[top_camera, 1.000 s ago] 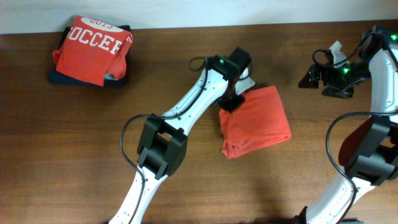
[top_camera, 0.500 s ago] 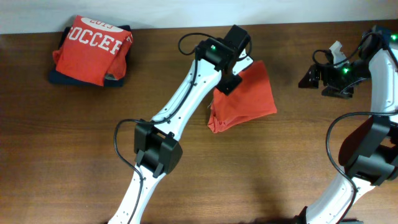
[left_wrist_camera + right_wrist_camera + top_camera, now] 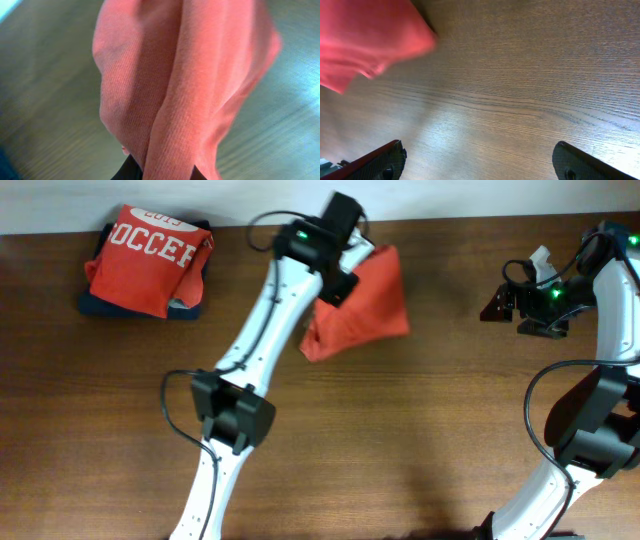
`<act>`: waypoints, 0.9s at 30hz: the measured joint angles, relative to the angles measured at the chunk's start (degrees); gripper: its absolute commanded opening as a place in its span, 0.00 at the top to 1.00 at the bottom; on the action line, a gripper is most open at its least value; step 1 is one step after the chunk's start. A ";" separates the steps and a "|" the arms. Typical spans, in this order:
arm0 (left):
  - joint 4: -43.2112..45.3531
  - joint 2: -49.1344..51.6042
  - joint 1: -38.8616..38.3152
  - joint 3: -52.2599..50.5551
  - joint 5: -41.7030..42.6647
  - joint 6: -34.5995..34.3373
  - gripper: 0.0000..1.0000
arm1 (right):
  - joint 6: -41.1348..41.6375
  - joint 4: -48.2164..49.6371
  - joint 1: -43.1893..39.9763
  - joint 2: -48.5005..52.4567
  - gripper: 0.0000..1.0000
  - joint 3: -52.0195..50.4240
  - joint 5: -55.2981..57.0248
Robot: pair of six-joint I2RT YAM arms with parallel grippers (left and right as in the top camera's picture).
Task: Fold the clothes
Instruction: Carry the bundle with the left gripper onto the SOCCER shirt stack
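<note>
The left gripper (image 3: 338,278) was closed on the folded T-shirt (image 3: 358,308), an orange-red bundle with no lettering visible. It was near the far edge of the table (image 3: 420,440), a little right of the middle. In the left wrist view the two dark fingertips (image 3: 131,172) pinched the cloth (image 3: 185,85) at the bottom of the frame, and the fabric went away from them in thick folds over the blurred wood. Whether the bundle touched the table, I could not tell.

At the far left corner there was another orange-red T-shirt (image 3: 145,260), folded, with white "SOCCER" lettering on top. It lay on a dark garment (image 3: 180,310) and was well apart from the held bundle.

The right gripper (image 3: 505,302) was at the far right side, with its jaws wide apart and nothing between them. In the right wrist view its fingers (image 3: 385,161) stood over bare wood, and the orange-red bundle (image 3: 365,40) appeared in the upper left corner, apart from them
</note>
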 measured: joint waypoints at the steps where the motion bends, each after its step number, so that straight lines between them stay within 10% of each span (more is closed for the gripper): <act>1: -0.28 0.00 1.01 0.83 0.00 -0.02 1.00 | 0.00 0.00 -0.02 0.00 0.01 0.00 0.00; 27: 2.03 0.02 28.35 19.04 -0.57 -2.51 1.00 | 0.02 0.00 -0.02 0.00 0.01 0.00 0.00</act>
